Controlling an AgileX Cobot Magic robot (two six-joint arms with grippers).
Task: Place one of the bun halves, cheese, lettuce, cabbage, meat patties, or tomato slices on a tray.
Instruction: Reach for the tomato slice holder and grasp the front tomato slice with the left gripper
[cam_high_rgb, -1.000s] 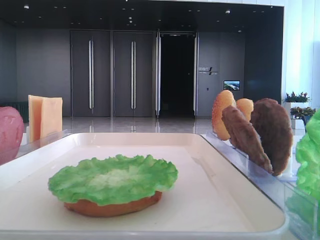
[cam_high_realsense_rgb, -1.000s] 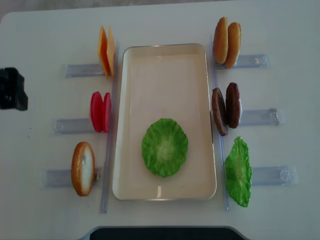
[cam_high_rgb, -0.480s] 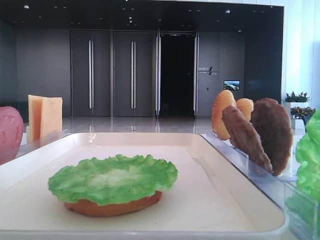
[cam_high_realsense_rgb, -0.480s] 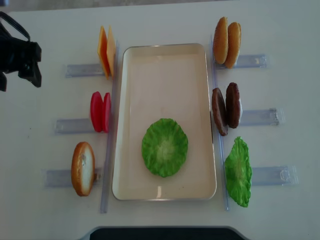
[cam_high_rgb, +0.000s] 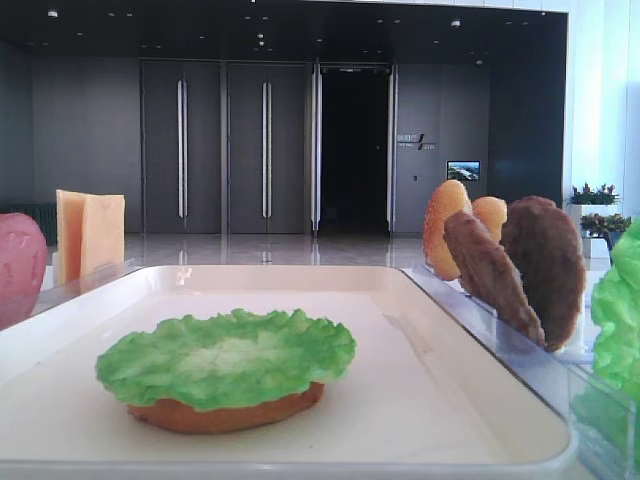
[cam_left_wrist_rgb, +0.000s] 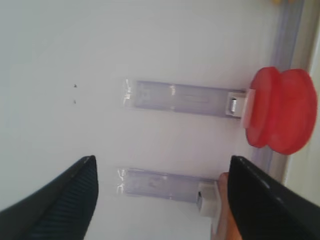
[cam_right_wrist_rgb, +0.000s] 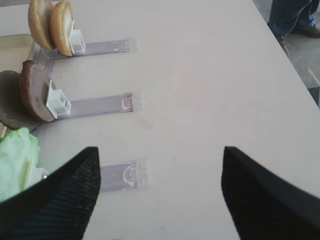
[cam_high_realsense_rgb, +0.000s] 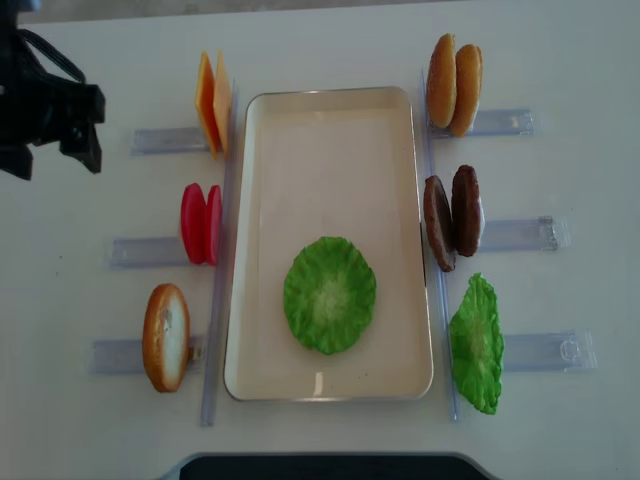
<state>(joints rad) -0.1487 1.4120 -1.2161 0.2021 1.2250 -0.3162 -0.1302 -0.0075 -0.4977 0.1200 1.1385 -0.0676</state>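
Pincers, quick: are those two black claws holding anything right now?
Left pincer: open, holding nothing, above the table beside the tomato slices.
Right pincer: open, holding nothing, over bare table.

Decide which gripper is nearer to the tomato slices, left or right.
Left. The left gripper hovers over the table just up-left of the tomato slices; the right gripper is over the table's far right side.

L arm moves in from table's left edge

L gripper (cam_high_realsense_rgb: 55, 125) now further in over the table and nearer the far side vs a sec ago; earlier just a dark lump at the left edge level w/ the tomato slices (cam_high_realsense_rgb: 201, 223), now up beside the cheese (cam_high_realsense_rgb: 213, 103) holder, more of the arm showing; jaws apart, nothing held.
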